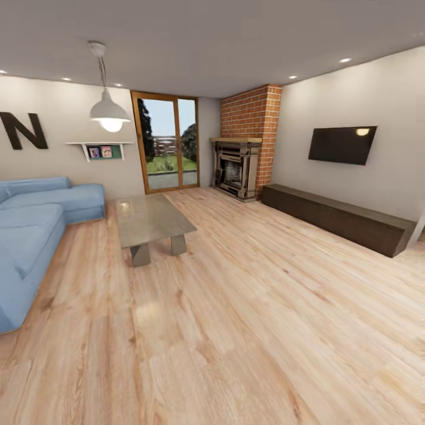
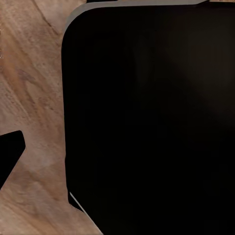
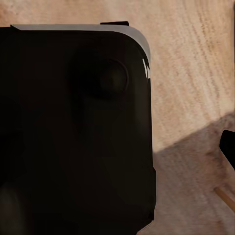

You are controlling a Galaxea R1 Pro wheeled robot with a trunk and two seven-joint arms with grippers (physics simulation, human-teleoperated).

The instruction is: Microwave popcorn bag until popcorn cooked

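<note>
Pale wood planks (image 1: 248,330) run across the whole lower half of the head view, a living-room floor with no kitchen fittings on it. At nine o'clock sits a blue sofa (image 1: 35,230); just beside it, toward the centre, a low grey coffee table (image 1: 150,221) stands in easy reach of the seats. At twelve o'clock a brick fireplace (image 1: 245,147) fills the corner next to a glazed garden door (image 1: 168,141). At two o'clock a dark television (image 1: 342,144) hangs on the wall above a long dark low cabinet (image 1: 339,215), set to face the sofa. A white pendant lamp (image 1: 109,112) hangs at eleven o'clock. The popcorn bag, the microwave and the worktop are somewhere beyond this room; I judge the robot is on its way and must turn and drive to the kitchen before any grasp.

From the left wrist view, a large black rounded body (image 2: 147,122), most likely part of the robot itself, sits over the wood floor, with a small dark tip (image 2: 10,152) at nine o'clock that may belong to the left hand. How far that hand is open I cannot tell.

From the right wrist view, a like black body (image 3: 73,132) covers the nine o'clock side, sunlit floor beyond, and a dark sliver (image 3: 227,149) at three o'clock. The right hand's opening cannot be told either. Both arms seem tucked close, probably to travel safely.
</note>
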